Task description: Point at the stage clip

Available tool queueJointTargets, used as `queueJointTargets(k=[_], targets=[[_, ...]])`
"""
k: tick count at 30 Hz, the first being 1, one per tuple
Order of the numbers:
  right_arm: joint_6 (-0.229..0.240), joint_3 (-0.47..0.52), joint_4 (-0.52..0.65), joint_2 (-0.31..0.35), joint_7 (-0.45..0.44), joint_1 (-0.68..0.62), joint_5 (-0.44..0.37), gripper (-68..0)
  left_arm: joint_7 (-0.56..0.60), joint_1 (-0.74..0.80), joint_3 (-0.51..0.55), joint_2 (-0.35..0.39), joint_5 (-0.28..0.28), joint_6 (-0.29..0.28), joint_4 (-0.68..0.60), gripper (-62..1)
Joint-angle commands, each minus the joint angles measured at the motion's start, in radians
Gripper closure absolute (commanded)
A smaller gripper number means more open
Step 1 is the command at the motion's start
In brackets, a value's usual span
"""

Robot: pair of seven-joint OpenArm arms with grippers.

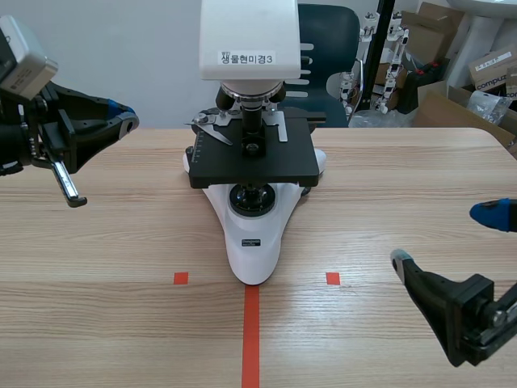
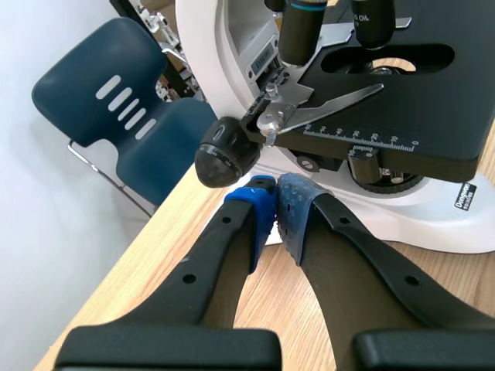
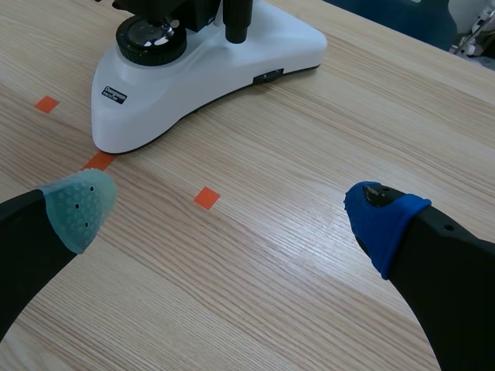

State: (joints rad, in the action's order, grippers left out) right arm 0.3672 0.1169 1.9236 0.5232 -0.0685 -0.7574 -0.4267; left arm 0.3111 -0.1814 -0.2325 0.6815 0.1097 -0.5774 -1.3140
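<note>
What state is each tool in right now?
Left tool: closed, holding nothing.
Right tool: open, holding nothing.

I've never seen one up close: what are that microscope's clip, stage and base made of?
Clip: probably bare metal. It is thin and silvery with a bright sheen.
Stage: likely metal under a matte black coat, with a white scale printed along its edge.
Base: smooth glossy white, either painted metal or plastic. The look leaves that open.
</note>
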Motion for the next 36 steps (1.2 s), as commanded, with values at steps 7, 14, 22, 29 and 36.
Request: queueJointTargets(k=[7,14,22,29,36], targets=[[0.0,0.005,0.006,0.0,-0.016,0.007,-0.004,-67.9,0.023,-0.021,0.008,-0.002,0.055,0.003,-0.013,-4.9],[0.0,0.005,0.006,0.0,-0.016,0.007,-0.004,-67.9,0.037,-0.021,0.008,-0.002,0.055,0.002,-0.013,-4.9],[0.0,0.005,0.006,0.0,-0.016,0.007,-0.004,-67.9,0.037,-0.021,0.008,-0.002,0.055,-0.002,-0.013,-4.9],[0.0,0.005,0.006,0.0,-0.016,0.007,-0.004,-67.9,0.037,-0.021,0.008,-0.002,0.055,-0.002,-0.013,-4.9],[0.0,0.005,0.006,0.0,-0.016,0.007,-0.004,-67.9,0.037,-0.021,0.008,-0.002,0.055,-0.002,-0.013,-4.9]])
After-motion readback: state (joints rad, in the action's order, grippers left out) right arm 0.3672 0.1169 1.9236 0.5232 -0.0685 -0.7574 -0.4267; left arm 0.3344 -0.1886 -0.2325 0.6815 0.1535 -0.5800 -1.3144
